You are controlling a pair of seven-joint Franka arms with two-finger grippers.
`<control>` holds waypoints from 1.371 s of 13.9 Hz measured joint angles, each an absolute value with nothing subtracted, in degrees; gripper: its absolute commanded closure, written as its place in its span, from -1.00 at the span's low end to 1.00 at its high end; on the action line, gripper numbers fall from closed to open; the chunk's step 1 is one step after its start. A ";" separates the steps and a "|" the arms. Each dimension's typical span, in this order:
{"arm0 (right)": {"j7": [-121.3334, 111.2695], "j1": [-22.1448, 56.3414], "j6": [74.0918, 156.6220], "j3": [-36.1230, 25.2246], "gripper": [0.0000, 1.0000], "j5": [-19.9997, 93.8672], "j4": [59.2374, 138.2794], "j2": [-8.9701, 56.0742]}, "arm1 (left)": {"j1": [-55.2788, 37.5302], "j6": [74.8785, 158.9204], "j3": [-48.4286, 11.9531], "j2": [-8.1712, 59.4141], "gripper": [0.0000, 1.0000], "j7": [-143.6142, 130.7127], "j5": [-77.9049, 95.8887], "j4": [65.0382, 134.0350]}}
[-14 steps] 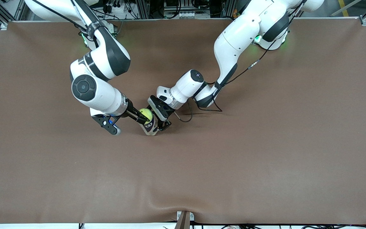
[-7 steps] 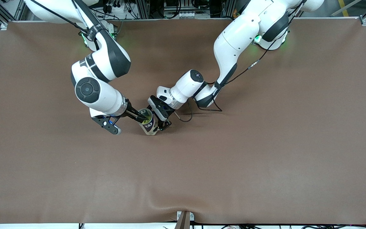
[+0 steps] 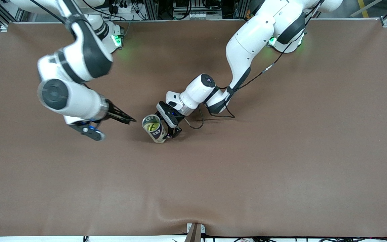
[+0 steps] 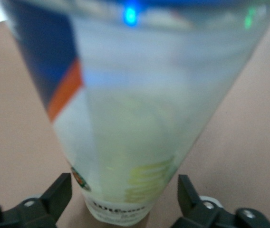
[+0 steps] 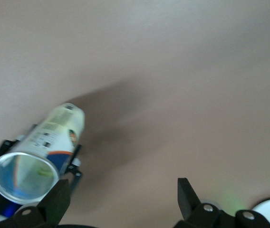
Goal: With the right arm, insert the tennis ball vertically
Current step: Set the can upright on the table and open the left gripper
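Observation:
A clear tennis-ball can point(image 3: 154, 128) with a white, blue and orange label stands upright near the table's middle. The yellow-green tennis ball point(image 3: 152, 126) lies inside it, seen through the open top. My left gripper point(image 3: 170, 130) is opening around the can's lower part; in the left wrist view the can point(image 4: 125, 109) fills the space between the fingers point(image 4: 61, 194), with the ball point(image 4: 135, 133) showing through the wall. My right gripper point(image 3: 130, 119) is open and empty, beside the can toward the right arm's end. Its wrist view shows the can point(image 5: 44, 137) and open gripper point(image 5: 123, 199).
The brown mat point(image 3: 247, 168) covers the whole table. A black cable point(image 3: 197, 124) loops on the mat beside the left wrist. A small metal bracket point(image 3: 195, 230) sits at the table edge nearest the front camera.
The ball went from my right gripper at the can's mouth down into the can. My right gripper opened and drew back toward the right arm's end. The left arm has not moved.

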State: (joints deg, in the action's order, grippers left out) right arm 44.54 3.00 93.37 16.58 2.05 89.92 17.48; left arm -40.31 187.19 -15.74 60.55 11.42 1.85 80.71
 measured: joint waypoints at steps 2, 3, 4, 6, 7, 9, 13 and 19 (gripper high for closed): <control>38.55 1.73 87.29 14.04 -1.00 2.04 87.83 15.38 | -40.29 186.87 -15.72 60.56 -1.00 11.41 1.85 80.78; 34.94 1.58 84.07 11.94 -1.00 2.04 86.34 14.67 | -40.25 186.20 -15.62 60.56 -1.00 11.41 1.86 80.70; 31.08 1.40 80.92 9.64 -1.00 2.04 84.63 14.10 | -40.23 185.29 -15.27 60.54 -1.00 11.41 1.86 80.51; 24.21 1.12 75.10 5.43 -1.00 2.05 81.31 13.45 | -40.20 183.13 -14.41 60.31 -1.00 11.41 1.86 80.11; 20.52 1.03 72.66 3.34 -1.00 2.01 79.96 13.15 | -40.20 181.89 -14.14 60.07 -1.00 11.41 1.86 79.97; 13.03 0.92 69.03 -0.47 -1.00 1.92 77.73 12.30 | -40.19 178.78 -13.83 59.35 -1.00 11.41 1.86 79.69; 7.12 0.86 64.29 -4.68 -1.00 1.76 73.27 10.90 | -40.20 170.58 -13.47 56.27 -1.00 8.11 1.93 79.51; 3.85 1.30 78.51 -6.17 -1.00 1.02 72.69 10.60 | -40.41 152.60 -13.32 50.83 -1.00 0.63 1.92 79.46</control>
